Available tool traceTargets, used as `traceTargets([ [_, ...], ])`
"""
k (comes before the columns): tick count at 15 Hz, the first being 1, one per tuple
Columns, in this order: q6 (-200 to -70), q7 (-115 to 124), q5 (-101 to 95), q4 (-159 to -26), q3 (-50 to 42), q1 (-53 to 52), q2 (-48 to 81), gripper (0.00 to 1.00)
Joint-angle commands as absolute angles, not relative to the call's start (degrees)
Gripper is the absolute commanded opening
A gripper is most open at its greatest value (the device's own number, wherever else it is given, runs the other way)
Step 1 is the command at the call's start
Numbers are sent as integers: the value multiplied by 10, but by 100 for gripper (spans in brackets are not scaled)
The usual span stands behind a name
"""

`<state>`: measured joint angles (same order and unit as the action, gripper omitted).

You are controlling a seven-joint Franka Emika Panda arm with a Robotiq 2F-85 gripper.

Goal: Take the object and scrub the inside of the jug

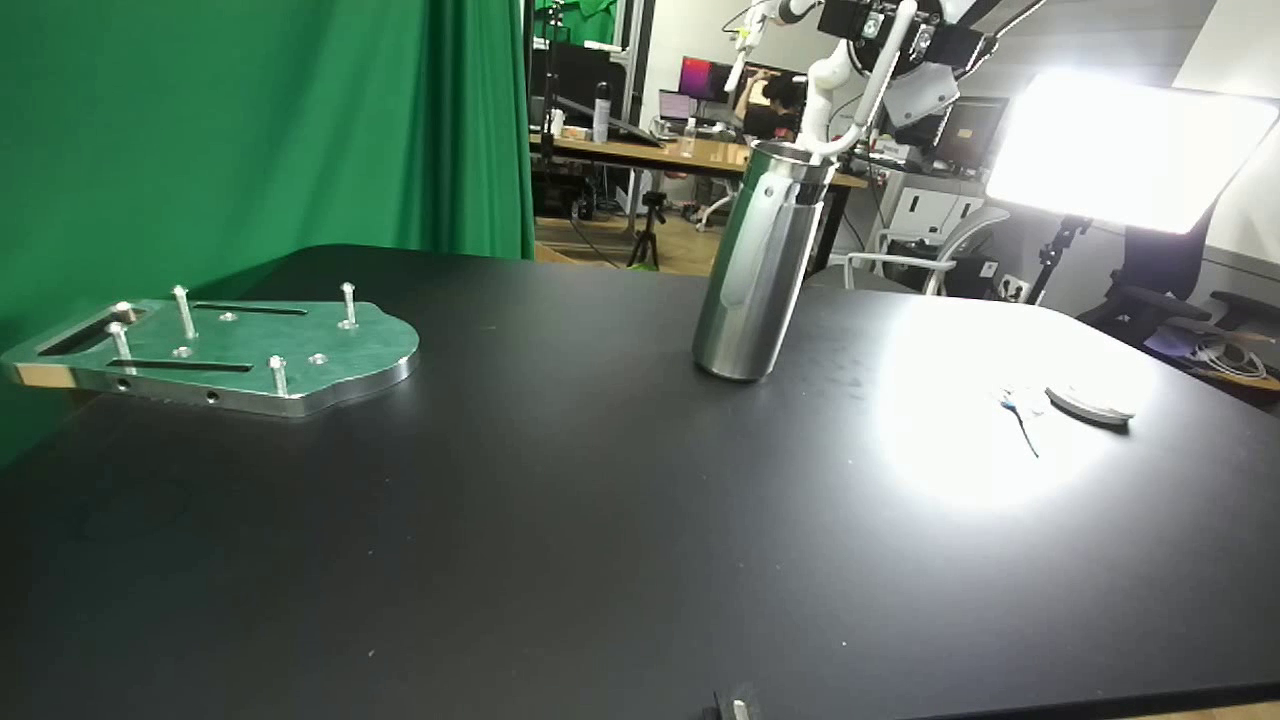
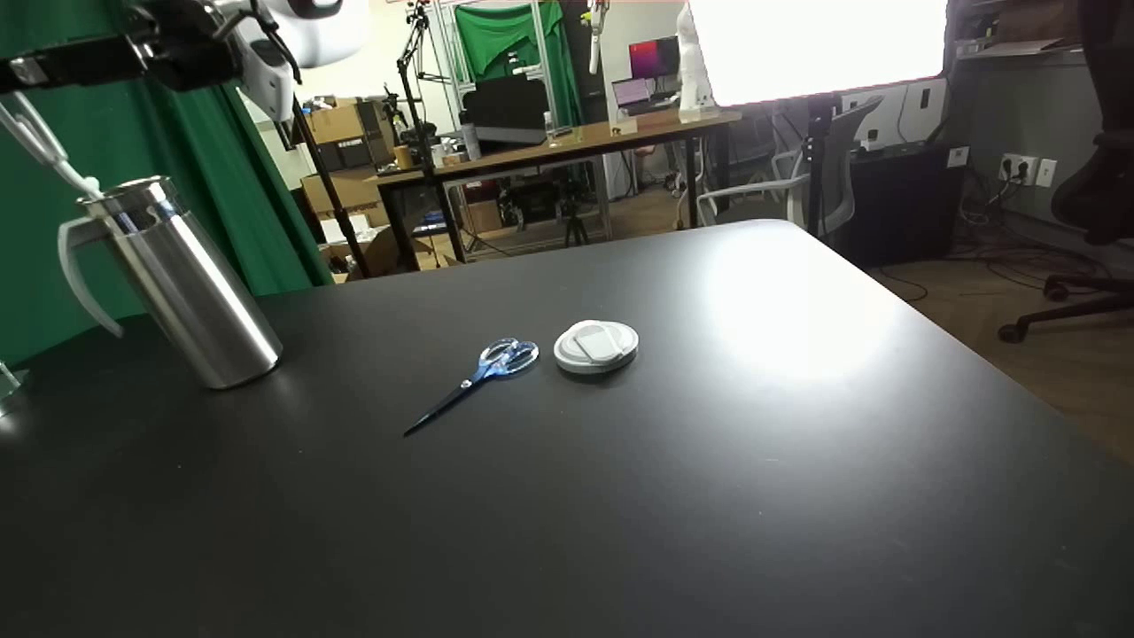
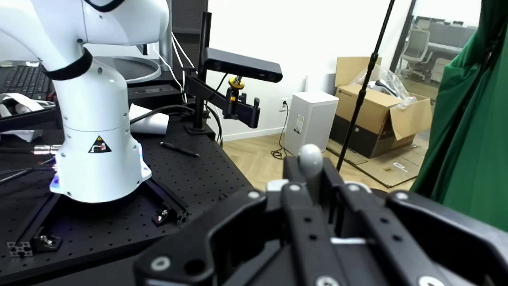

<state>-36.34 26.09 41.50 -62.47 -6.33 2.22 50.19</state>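
My 2 black fingers [image 3: 293, 171] are closed in on the slender, pale, round-ended tool [image 3: 311, 167], pinching its handle between them. The taking is done, as I judge it, and the scrubbing step is in hand: in both exterior views the tool slants down from me to the mouth of the tall, brushed-steel jug [image 1: 778, 275], which rests on the black table [image 2: 567, 532]. The round white disc [image 2: 595, 346], perhaps the jug's lid, lies well apart from the jug and just beside the scissors with clear, blue-tinted handles [image 2: 469, 383]. Next, I think, I need to sink the tool along the jug's own line and work it up, down and around the inner wall, going easy sideways: I see nothing bracing the jug, and a hard push could tip it.

The tool's far end drops out of sight at the rim, so I can't say whether it is inside, how deep, or what scrubbing head it carries. The wrist view gives me the handle's end and the room beyond, but no jug. The jug leans in both exterior views; how much is real tilt and how much camera slant, I can't settle. Glare from the bright white light panel [image 1: 1130, 150] washes over the disc and scissors in an exterior view.
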Motion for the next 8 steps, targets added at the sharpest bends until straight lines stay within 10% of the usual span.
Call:
traceTargets([
  [1,-365,279,419,-625,-69,21,511,4],
  [8,-353,289,436,-593,-67,29,507,4],
])
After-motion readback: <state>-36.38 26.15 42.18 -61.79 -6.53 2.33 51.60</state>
